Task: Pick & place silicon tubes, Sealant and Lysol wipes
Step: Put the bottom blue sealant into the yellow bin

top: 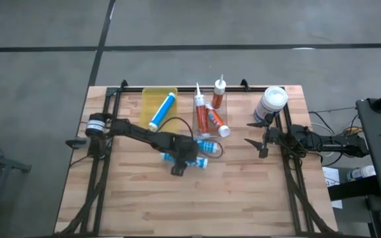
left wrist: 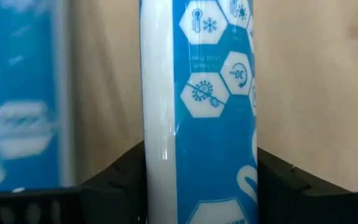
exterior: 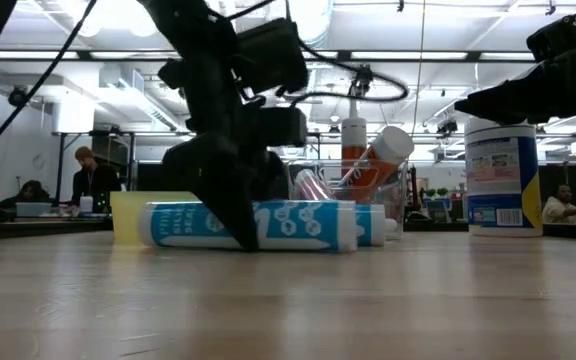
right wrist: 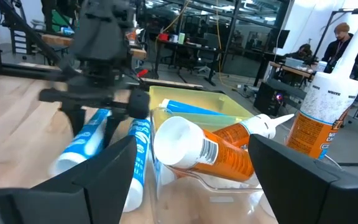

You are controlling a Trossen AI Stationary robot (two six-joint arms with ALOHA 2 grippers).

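Observation:
Two blue-and-white silicone tubes lie side by side on the table's middle. My left gripper [top: 180,163] reaches down from the left and is shut on the nearer tube [top: 192,160]; the other tube [top: 207,145] lies just behind it. A third blue tube [top: 162,110] lies in a yellow tray [top: 152,99]. Orange sealant tubes [top: 210,119] lie in a clear bin, and one [top: 219,94] stands upright in it. The Lysol wipes canister [top: 271,104] stands at the far right. My right gripper [top: 253,133] hovers open beside the canister, touching nothing. My left gripper pinches the nearer tube's body [left wrist: 197,124] between its two fingers [left wrist: 120,171], about midway along it. The fingers come slanting down from above and lie across the tube. The tube lies flat on the table [exterior: 288,228].
The clear bin [right wrist: 185,180] and yellow tray stand along the far edge behind the tubes. Bare wood fills the near half of the table [top: 197,205]. Dark frame rails [top: 101,172] run along the left and right sides. People sit at desks in the room beyond.

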